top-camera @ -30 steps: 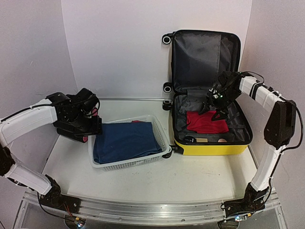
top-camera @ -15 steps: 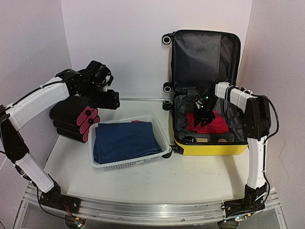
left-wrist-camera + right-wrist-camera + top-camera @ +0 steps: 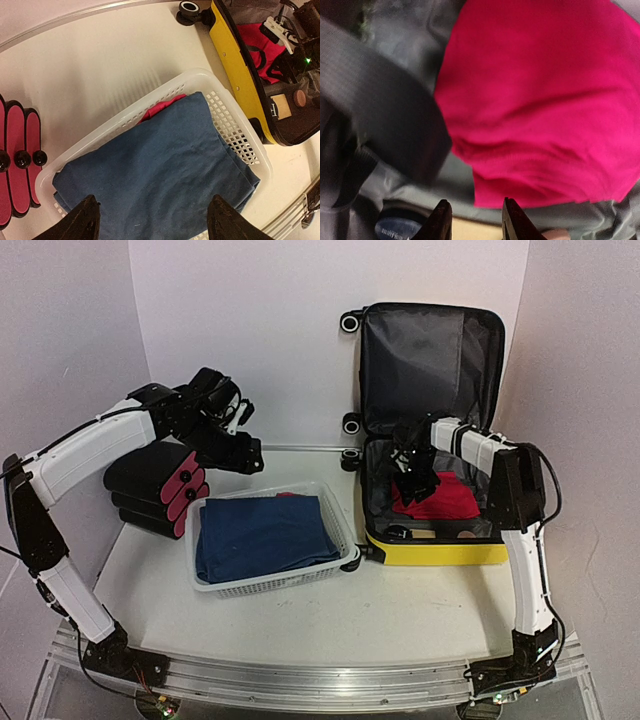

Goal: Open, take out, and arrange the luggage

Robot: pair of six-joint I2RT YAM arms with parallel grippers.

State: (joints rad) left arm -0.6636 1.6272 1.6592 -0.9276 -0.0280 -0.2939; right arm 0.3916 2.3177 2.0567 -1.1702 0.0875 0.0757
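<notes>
- We see the luggage (image 3: 440, 548) lying open on the bench (image 3: 400, 610), on the right arm's side. Its yellow shell is flat on the surface, and its lid (image 3: 430, 360) stands upright against the back wall, showing dark grey lining.
- Black wheels (image 3: 349, 323) line the luggage's edge on the side toward the left arm.
- Inside the luggage's lower half lies a red garment (image 3: 445, 500). A dark strap (image 3: 385, 115) runs beside it, and a beige tag-like piece (image 3: 280, 106) sits nearer the front wall.
- The right pincer (image 3: 472, 220) reaches into the luggage and hangs low over the near edge of the red garment. Its fingers stand close together with a narrow gap between them, and we cannot tell whether they pinch the cloth.
- Just beside the luggage, on the left arm's side, sits a white mesh basket (image 3: 270, 583). It holds a folded blue cloth (image 3: 260, 535), with a strip of red fabric (image 3: 160, 107) peeking out from under it at the far end.
- The left pincer (image 3: 155, 222) hovers above the basket's far side, well apart from the luggage. Its fingers are spread wide and nothing is between them.
- Farther from the luggage, beyond the basket, a black case with pink round ends (image 3: 150, 490) rests on the bench.
</notes>
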